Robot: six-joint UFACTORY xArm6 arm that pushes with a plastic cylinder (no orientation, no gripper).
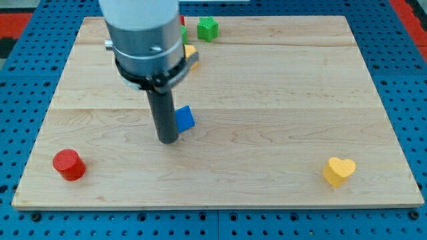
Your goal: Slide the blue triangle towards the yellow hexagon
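A small blue block (185, 119) lies near the middle of the wooden board, partly hidden by my rod; its triangle shape is hard to make out. My tip (167, 141) rests on the board just left of and slightly below the blue block, touching or almost touching it. A yellow block (190, 52), likely the hexagon, peeks out from behind the arm's body near the view's top, above the blue block. Most of it is hidden.
A green block (207, 29) sits at the view's top, right of the arm. A red cylinder (69, 165) stands at the bottom left. A yellow heart (338, 171) lies at the bottom right. A sliver of red (181, 19) shows behind the arm.
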